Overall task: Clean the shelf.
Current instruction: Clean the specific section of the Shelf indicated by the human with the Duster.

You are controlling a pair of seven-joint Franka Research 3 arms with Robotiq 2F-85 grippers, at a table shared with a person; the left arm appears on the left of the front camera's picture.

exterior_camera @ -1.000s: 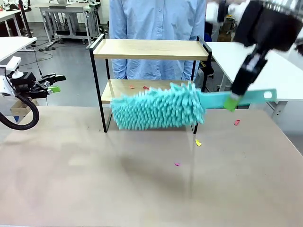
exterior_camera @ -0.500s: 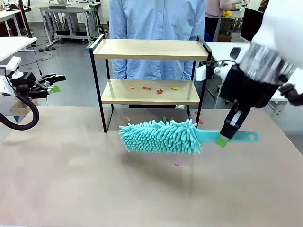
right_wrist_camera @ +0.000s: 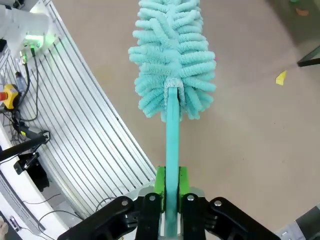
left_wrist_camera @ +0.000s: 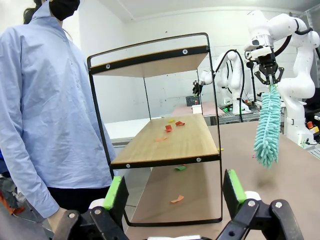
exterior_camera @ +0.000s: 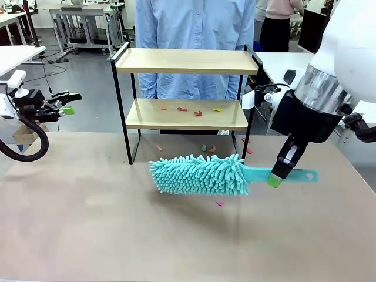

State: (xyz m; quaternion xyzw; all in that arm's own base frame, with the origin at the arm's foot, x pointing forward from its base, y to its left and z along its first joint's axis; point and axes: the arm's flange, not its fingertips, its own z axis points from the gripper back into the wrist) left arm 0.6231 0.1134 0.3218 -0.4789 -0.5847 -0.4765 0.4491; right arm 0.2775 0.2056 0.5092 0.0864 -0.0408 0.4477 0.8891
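Observation:
The shelf (exterior_camera: pixel 187 61) stands at the far middle of the table, two light wood boards in a black frame; several small coloured scraps (exterior_camera: pixel 198 113) lie on its lower board (left_wrist_camera: pixel 170 144). My right gripper (exterior_camera: pixel 276 177) is shut on the handle of a teal fluffy duster (exterior_camera: pixel 200 174), held level well above the table in front of the shelf. The right wrist view shows that handle (right_wrist_camera: pixel 172 145) clamped between the green pads. My left gripper (exterior_camera: pixel 66 103) stays open off the table's left edge, its fingers (left_wrist_camera: pixel 116 192) wide apart and facing the shelf's side.
More scraps lie on the table near the shelf's feet (exterior_camera: pixel 212 148) and in front of the duster (exterior_camera: pixel 220 204). A person in a light blue shirt (exterior_camera: pixel 194 26) stands right behind the shelf. White tables (exterior_camera: pixel 329 82) stand at the right and far left.
The right arm has lowered the duster in front of the shelf, still well above the table. The left arm has not moved.

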